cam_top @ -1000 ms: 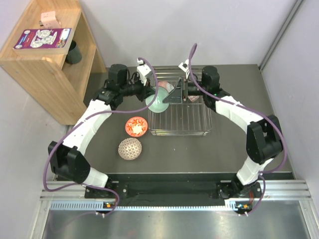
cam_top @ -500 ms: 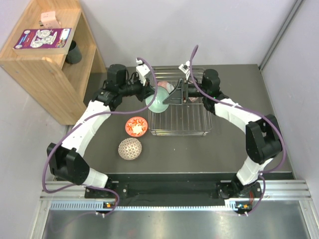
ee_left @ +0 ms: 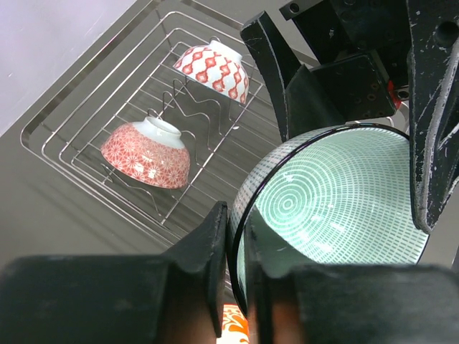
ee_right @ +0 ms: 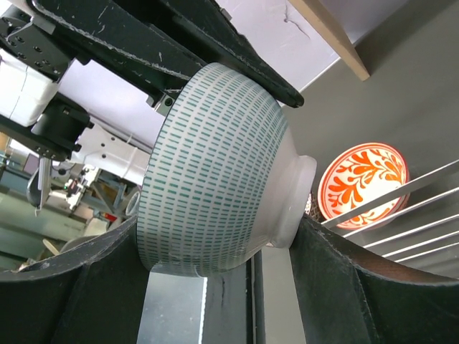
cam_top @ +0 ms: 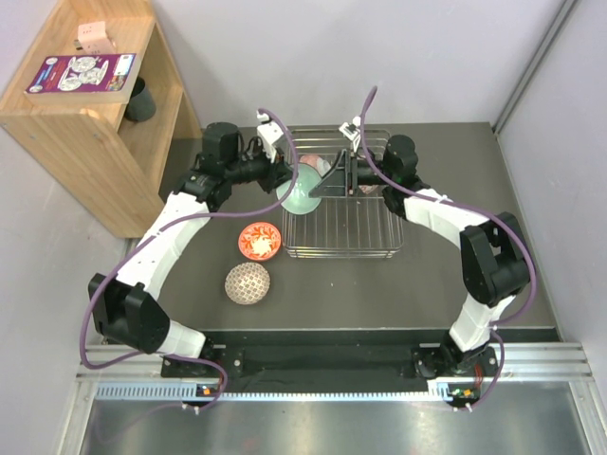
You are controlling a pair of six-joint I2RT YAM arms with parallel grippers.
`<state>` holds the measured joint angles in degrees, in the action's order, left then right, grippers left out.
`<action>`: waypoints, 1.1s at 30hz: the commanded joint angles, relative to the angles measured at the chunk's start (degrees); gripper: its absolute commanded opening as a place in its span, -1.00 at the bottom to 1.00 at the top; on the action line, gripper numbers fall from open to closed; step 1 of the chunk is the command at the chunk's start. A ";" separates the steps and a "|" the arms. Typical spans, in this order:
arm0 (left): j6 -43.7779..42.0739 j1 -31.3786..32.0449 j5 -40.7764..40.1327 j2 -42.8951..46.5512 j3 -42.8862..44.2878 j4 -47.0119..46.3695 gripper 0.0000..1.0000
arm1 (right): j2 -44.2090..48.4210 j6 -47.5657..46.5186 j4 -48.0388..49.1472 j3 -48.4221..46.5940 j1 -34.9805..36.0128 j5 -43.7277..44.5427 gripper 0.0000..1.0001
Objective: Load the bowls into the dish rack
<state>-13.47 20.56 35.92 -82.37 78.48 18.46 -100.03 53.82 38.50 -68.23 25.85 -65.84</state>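
Observation:
A mint green bowl (cam_top: 302, 195) (ee_left: 337, 201) (ee_right: 215, 172) hangs tilted on its side over the left end of the dish rack (cam_top: 346, 242) (ee_left: 79, 115). My left gripper (cam_top: 287, 180) (ee_left: 237, 222) is shut on its rim. My right gripper (cam_top: 320, 187) (ee_right: 219, 236) is shut on the same bowl, one finger at the rim and the other at the foot. Two red-patterned bowls (ee_left: 147, 154) (ee_left: 215, 66) stand in the rack. A red-orange floral bowl (cam_top: 259, 241) (ee_right: 362, 183) and a beige mesh bowl (cam_top: 248, 282) sit on the table left of the rack.
A wooden shelf (cam_top: 66, 123) stands at the back left with a dark cup (cam_top: 140, 100) on it. Both arms meet over the rack's left end. Grey walls close off the back and right of the table.
My right gripper has moved a little left and closed from wide open onto the mint green bowl. The left gripper has kept its hold on the rim.

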 commanded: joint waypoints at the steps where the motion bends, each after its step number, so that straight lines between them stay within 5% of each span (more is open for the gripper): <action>1: 1.26 0.36 1.43 0.63 0.01 -5.54 -0.49 | 1.06 -1.70 3.43 -0.59 1.84 -1.75 -0.86; 8: 1.60 0.10 -1.72 0.54 -0.78 -5.71 0.00 | 1.85 -7.41 -3.34 -0.68 1.66 1.06 -1.00; 13: 4.07 -3.15 -1.21 -0.95 -0.52 -5.80 0.98 | 3.26 -13.56 -10.70 -0.24 1.23 4.23 -1.00; 19: 6.36 -8.77 -0.76 -0.51 -2.53 -5.98 0.98 | 7.03 -26.29 -24.67 -1.90 0.08 14.32 -1.00; 23: 4.26 -10.01 -5.15 0.98 -4.64 -2.12 0.98 | 10.20 -42.52 -42.58 -5.94 -0.18 29.58 -1.00; 33: -0.50 -12.47 -10.86 7.39 -9.83 6.49 0.98 | 14.42 -61.64 -58.35 -7.10 -0.01 49.48 -1.00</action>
<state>-11.55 9.41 28.62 -78.56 68.62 21.58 -88.95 2.72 -14.48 -71.64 25.80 -27.35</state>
